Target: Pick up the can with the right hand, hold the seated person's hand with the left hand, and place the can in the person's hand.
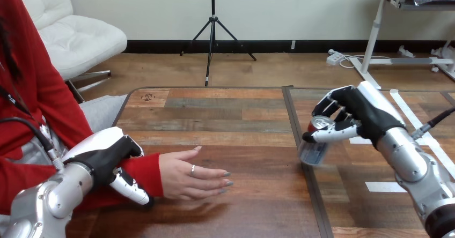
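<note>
Above the table (pixel 236 120), right hand (pixel 365 114) clamps can (pixel 315 148). Left hand (pixel 110 160) curls round person's wrist (pixel 146 172). Advise carrying can level into person's hand (pixel 190 176).

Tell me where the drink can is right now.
In the head view, the silver-topped blue can is at the right, gripped tilted in the right robot hand over the wooden table, apart from the person's hand.

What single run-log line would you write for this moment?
right hand: fingers round can | left hand: round person's wrist | person's hand: open, empty
</note>
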Controlling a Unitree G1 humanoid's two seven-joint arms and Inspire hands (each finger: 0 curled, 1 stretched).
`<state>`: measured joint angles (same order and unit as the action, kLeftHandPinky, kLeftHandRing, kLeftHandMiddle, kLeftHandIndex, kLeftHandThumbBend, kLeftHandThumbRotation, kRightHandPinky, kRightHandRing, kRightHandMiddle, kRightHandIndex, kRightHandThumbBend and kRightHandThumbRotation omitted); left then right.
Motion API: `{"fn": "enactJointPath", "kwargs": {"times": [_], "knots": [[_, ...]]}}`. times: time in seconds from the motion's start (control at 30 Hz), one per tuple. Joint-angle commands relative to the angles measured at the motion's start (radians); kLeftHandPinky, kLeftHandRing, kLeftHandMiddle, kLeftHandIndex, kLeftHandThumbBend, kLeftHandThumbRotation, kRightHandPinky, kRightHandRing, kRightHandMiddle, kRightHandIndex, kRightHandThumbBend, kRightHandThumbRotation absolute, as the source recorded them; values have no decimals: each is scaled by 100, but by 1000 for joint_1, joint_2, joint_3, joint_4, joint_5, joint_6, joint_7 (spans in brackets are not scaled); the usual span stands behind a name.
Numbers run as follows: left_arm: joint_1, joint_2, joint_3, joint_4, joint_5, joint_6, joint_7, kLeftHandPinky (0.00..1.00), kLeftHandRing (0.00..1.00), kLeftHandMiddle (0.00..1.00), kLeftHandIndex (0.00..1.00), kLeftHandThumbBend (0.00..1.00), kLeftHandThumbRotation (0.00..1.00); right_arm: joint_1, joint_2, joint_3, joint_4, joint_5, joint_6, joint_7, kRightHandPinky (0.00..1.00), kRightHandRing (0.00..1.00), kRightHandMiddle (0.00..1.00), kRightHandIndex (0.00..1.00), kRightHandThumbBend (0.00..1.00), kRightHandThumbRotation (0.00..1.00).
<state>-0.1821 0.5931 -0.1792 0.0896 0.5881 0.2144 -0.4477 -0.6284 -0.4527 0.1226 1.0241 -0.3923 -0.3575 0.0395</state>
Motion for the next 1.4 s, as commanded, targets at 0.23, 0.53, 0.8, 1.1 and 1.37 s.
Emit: {"fn": "enactJointPath", "kwargs": {"times": [0.23, 0.53, 0.8, 1.1, 1.37], "knots": [[-414, -81, 32, -122, -24, -58, 72, 14, 20, 29, 36, 75, 0, -234, 29, -2, -117, 2, -29, -31, 32, 35, 42, 46, 67, 0], [-437, -97, 38, -127, -29, -63, 78, 15, 21, 29, 35, 73, 0, -236, 32, 0, -124, -3, -10, -21, 32, 36, 42, 46, 67, 0], [-455, -109, 41, -140, -30, -45, 71, 14, 20, 29, 35, 71, 0, -234, 35, -3, -126, 0, -1, -16, 33, 36, 42, 46, 67, 0], [-472, -118, 46, -153, -38, -41, 67, 15, 22, 31, 36, 71, 0, -233, 34, -2, -126, -1, -8, -21, 33, 35, 42, 46, 67, 0], [-479, -128, 57, -164, -53, -52, 75, 16, 23, 32, 35, 70, 0, -237, 35, -3, -130, -1, -8, -21, 32, 35, 42, 46, 66, 0]]}}
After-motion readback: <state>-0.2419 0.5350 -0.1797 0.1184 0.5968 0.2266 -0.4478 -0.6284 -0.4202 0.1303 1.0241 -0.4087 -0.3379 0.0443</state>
